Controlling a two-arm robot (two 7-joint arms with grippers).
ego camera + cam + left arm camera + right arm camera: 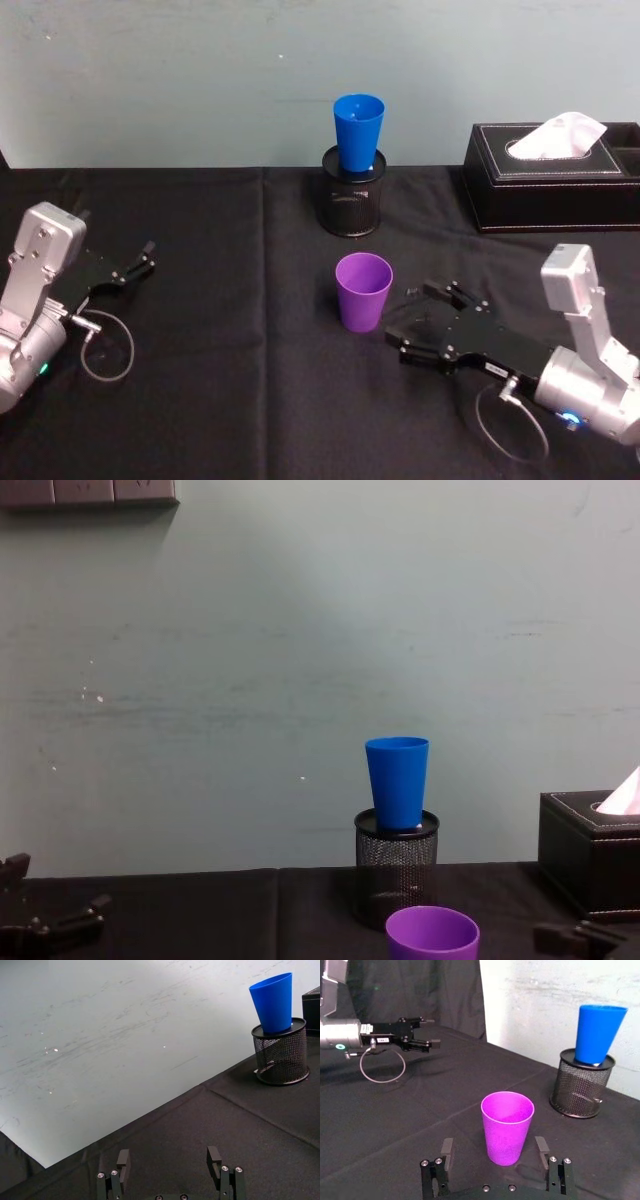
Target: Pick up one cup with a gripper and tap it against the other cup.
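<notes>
My R claw [400, 315], fingers apart, sat just right of the purple cup [362, 290], upright and in line w/ the gap, not yet gripped. Blue cup [358, 130] stood beyond on the mesh holder [352, 205]; L claw [135, 265] parked open, far left

Purple cup [507, 1127] upright before the right gripper's [493, 1143] parted fingers [447, 1148], blue cup [598, 1034] on mesh holder [579, 1091] beyond
</notes>
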